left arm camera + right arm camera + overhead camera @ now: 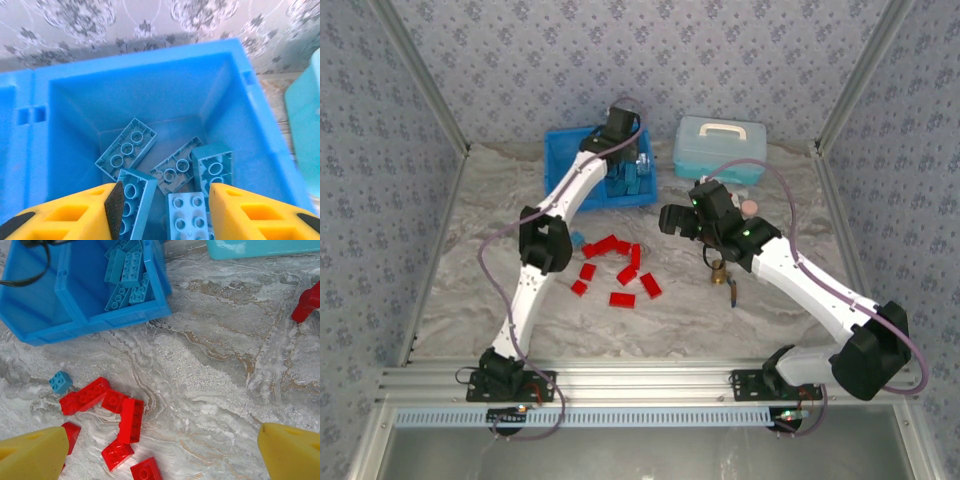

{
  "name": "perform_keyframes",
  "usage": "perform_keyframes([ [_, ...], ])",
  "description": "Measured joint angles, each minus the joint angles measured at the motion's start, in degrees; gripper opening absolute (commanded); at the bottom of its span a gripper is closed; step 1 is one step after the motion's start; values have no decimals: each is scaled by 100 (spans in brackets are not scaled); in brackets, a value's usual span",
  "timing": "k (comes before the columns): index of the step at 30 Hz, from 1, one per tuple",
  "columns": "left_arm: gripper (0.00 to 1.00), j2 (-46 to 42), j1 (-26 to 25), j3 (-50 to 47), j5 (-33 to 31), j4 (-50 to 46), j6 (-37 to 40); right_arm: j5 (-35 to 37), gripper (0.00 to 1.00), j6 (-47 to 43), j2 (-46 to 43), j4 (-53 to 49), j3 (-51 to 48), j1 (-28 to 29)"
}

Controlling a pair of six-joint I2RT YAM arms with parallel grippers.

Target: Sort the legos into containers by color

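My left gripper (165, 202) hung over the blue tray's (150, 65) right compartment, fingers parted, pinching nothing. Light blue legos (126, 149) lay inside. My right gripper (162, 452), spread wide, hovered to the right of the red legos (131, 420) in front of the tray. Next, I judged: grasp a red one for the left compartment.

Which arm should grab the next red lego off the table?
Right. The right gripper hangs open over the table by the red legos; the left gripper is away over the tray, above the blue legos.
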Motion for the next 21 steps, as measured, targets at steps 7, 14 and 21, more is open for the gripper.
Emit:
perform_keyframes([
  [7, 51, -2087, -177, -1506, -177, -173, -400, -2, 100, 0, -17, -2, -44, 2],
  [14, 55, -5084, -190, -5193, -522, 551, -1276, -26, 100, 0, -50, 0, -74, 4],
  [21, 59, -5860, -85, -7768, -531, 669, -2048, -90, 100, 0, -50, 9, -74, 22],
])
